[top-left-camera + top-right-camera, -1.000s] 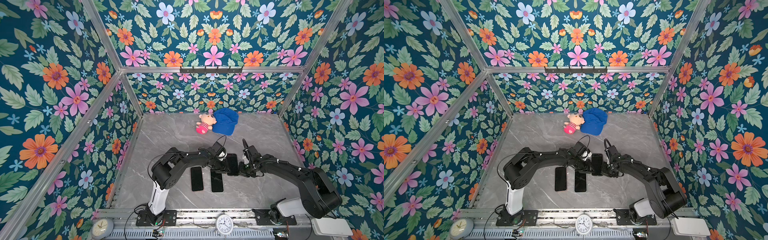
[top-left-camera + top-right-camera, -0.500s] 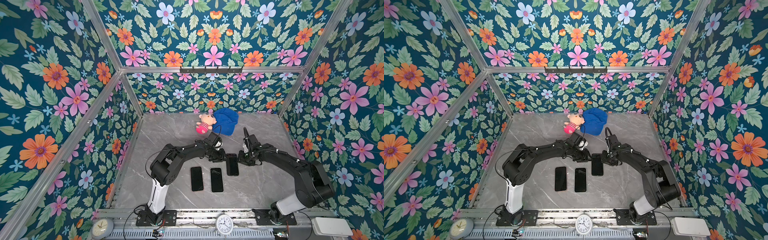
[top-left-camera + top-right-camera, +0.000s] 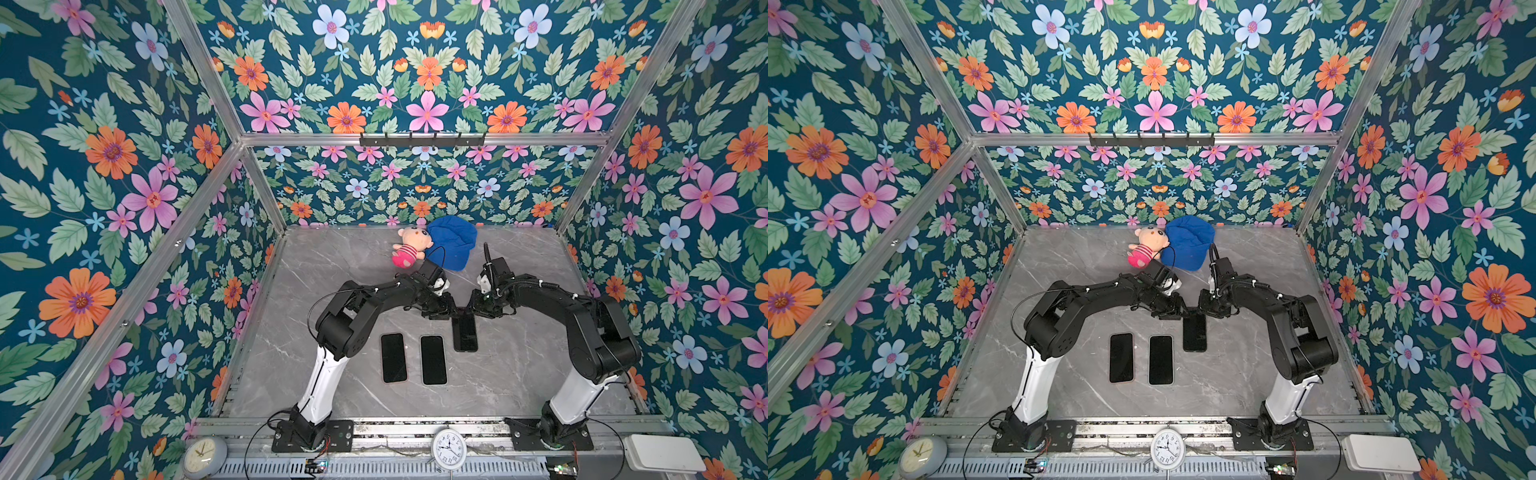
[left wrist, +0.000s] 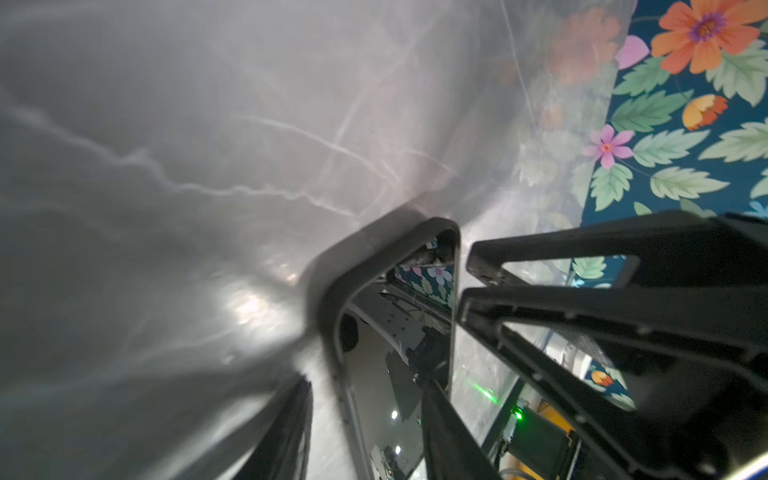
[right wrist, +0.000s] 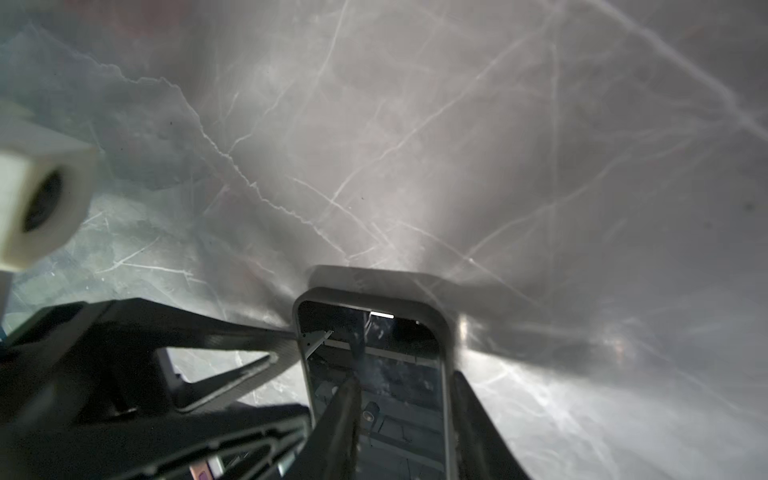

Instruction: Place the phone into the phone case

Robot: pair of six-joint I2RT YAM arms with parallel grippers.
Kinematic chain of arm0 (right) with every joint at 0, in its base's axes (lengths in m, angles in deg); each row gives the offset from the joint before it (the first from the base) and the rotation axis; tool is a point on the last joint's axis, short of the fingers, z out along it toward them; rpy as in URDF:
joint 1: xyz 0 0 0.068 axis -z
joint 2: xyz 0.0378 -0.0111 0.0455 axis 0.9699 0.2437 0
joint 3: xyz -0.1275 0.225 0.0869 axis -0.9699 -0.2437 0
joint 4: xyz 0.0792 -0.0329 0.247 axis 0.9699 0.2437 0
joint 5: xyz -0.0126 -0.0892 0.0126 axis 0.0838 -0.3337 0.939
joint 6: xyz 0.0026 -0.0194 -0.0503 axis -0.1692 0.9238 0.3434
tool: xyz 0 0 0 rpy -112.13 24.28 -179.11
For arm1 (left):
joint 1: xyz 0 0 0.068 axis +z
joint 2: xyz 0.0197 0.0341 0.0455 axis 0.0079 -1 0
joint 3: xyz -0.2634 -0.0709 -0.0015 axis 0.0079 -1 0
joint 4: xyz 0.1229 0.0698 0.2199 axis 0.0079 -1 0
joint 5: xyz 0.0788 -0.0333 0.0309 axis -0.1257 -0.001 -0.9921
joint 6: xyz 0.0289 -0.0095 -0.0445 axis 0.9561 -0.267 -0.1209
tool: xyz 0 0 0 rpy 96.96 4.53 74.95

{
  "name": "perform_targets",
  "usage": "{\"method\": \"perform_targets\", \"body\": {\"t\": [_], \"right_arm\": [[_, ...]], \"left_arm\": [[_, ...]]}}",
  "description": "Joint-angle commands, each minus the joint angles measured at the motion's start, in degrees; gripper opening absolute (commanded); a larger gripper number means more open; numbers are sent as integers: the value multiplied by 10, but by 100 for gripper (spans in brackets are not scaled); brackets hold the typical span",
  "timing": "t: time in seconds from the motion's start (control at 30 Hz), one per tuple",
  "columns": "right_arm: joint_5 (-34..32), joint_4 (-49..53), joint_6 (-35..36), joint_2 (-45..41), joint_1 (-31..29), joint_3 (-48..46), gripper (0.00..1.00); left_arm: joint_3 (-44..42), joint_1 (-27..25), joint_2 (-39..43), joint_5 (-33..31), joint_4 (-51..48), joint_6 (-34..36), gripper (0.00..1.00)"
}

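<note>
Crowding the far end of the phone
Left claw and right claw, part-open, gripping nothing, straddle its edges; it lies in the grey phone case on the table.

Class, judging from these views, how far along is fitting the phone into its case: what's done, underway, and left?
Done: the phone already sits inside the grey-rimmed phone case, flat on the table. In hand: left gripper and right gripper, jaws apart, each straddle a long edge at its far end. Left: probably pressing the edges fully home, then withdrawing.
</note>
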Motion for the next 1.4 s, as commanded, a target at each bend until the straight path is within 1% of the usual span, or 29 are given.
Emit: {"method": "perform_targets", "body": {"t": [0.0, 0.17, 0.33, 0.5, 0.6, 0.67, 0.77, 0.83, 0.93, 1.07, 1.2, 1.37], "right_arm": [[3, -2, 11, 7, 0, 2, 37], [4, -6, 13, 8, 0, -2, 31], [3, -9, 12, 8, 0, -5, 22], [9, -5, 11, 8, 1, -9, 20], [-9, 19, 15, -10, 0, -3, 21], [-30, 35, 16, -23, 0, 6, 26], [-32, 37, 18, -16, 1, 31, 35], [-26, 49, 26, 7, 1, 67, 36], [-27, 49, 32, 39, 3, 102, 37], [-8, 51, 39, 76, 12, 123, 37], [9, 52, 40, 92, 16, 117, 33], [16, 47, 38, 83, 16, 89, 27]], "left_arm": [[6, -4, -12, -2, -7, 3, 45], [9, -13, -23, 4, -5, -1, 40], [3, -19, -18, 2, -5, -5, 32], [-8, -21, -10, -4, -2, -9, 25], [-9, -19, 0, -14, -5, -5, 25], [-2, -13, 6, -27, -11, 2, 28], [30, -1, -2, -39, -31, 18, 31], [52, 5, -13, -36, -38, 25, 32], [70, 9, -28, -32, -32, 26, 34], [100, 12, -50, -21, -33, 29, 34], [117, 12, -66, -8, -32, 29, 34], [107, 9, -68, 5, -17, 27, 33]]}}
